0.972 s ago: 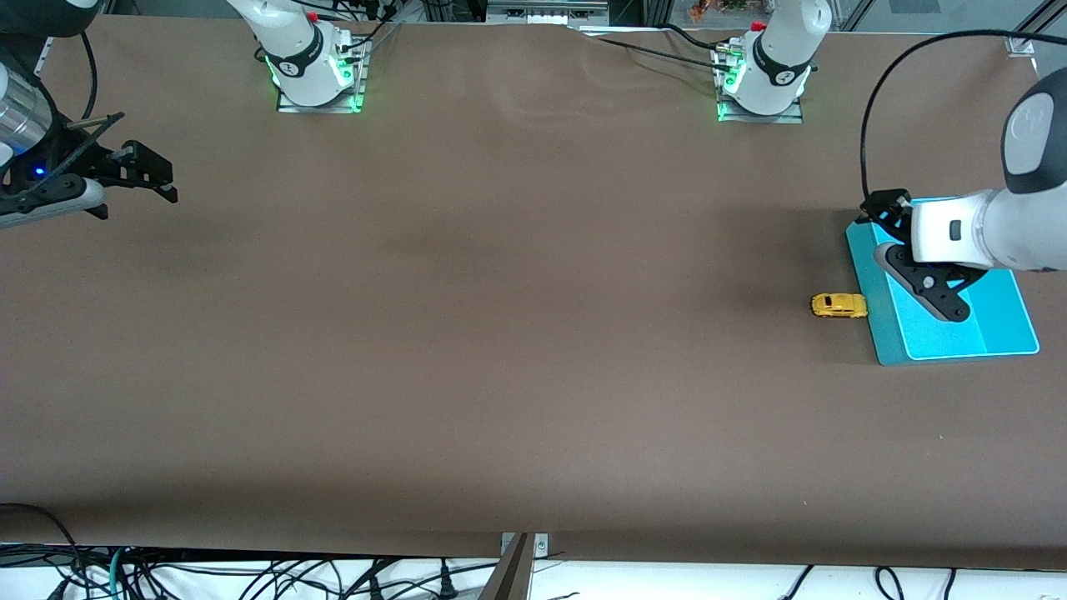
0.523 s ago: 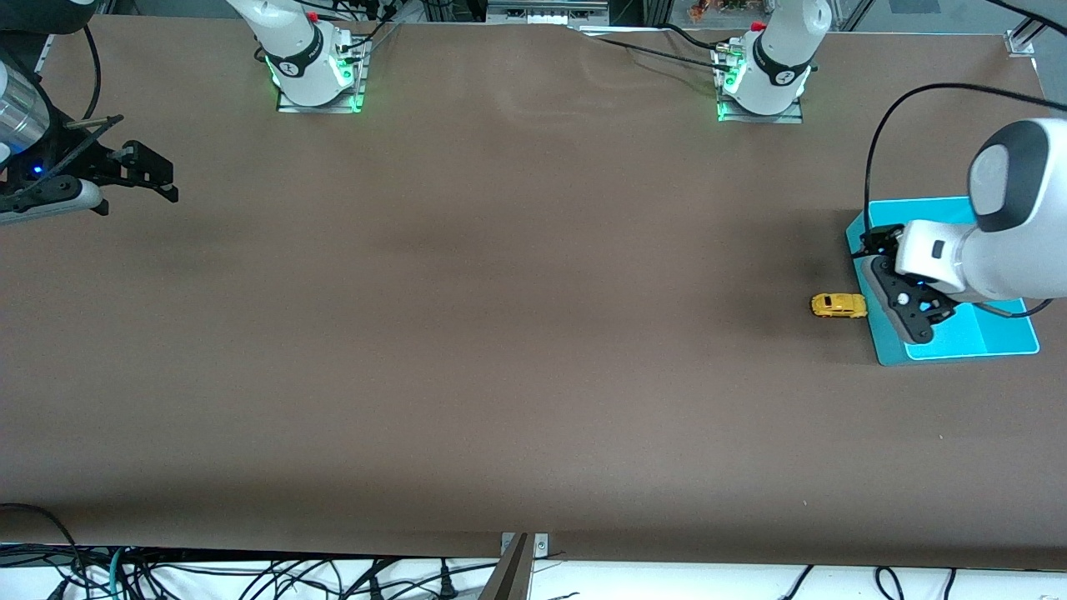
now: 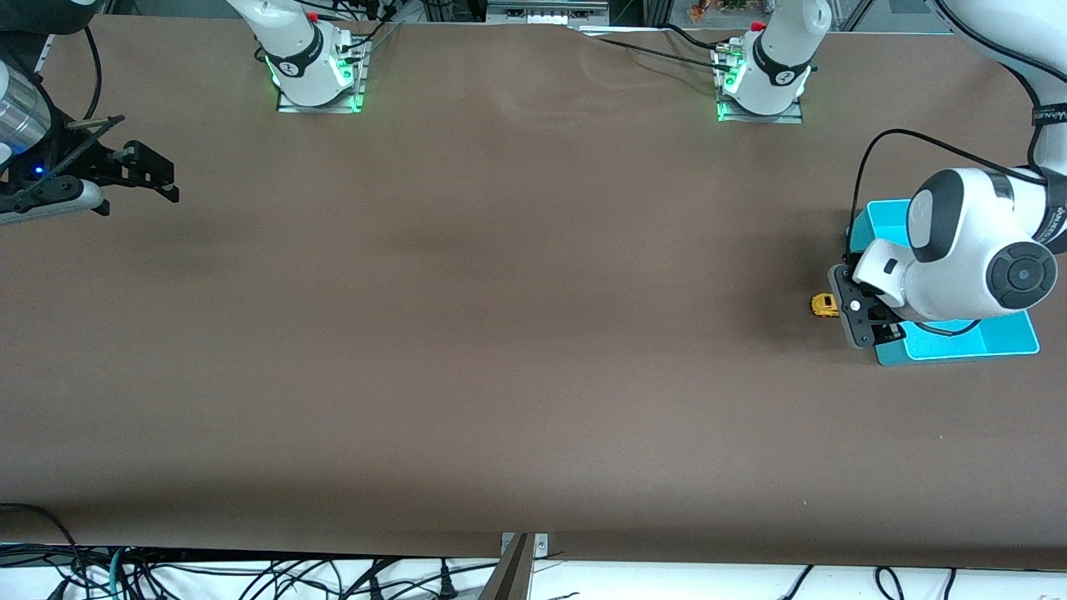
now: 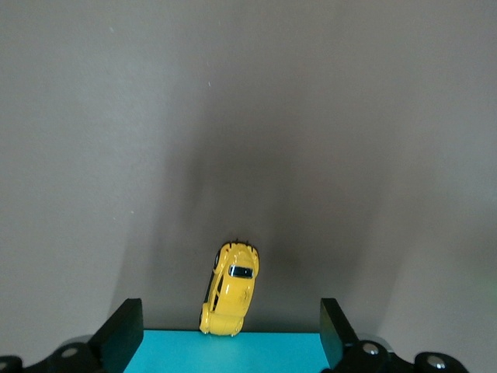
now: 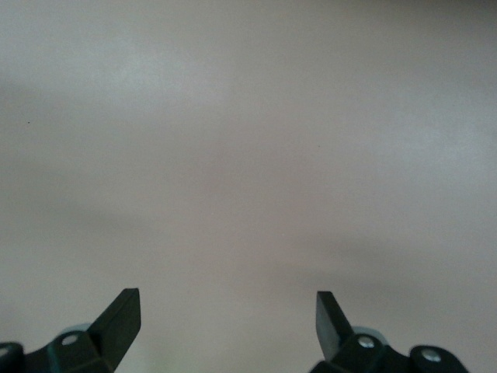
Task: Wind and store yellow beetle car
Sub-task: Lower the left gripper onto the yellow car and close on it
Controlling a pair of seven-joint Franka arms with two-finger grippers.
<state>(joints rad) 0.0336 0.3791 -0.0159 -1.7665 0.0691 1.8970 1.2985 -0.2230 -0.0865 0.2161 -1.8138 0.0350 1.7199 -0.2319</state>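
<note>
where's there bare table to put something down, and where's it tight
Bare brown table runs from the right claw, waiting open at its end, to the yellow beetle car. It is crowded at the left arm's end: the car sits against the blue tray, with the open left claw over both.

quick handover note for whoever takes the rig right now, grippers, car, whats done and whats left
Left gripper: open, empty, over the tray's edge next to the car.
Right gripper: open, empty, waiting over bare table at the right arm's end.
Car: on the table, one end against the edge of the blue tray, on the tray's side toward the right arm's end.
Done: nothing visible; the car is ungrasped and outside the tray.
Left: grasp the car, wind it, put it in the tray.
</note>
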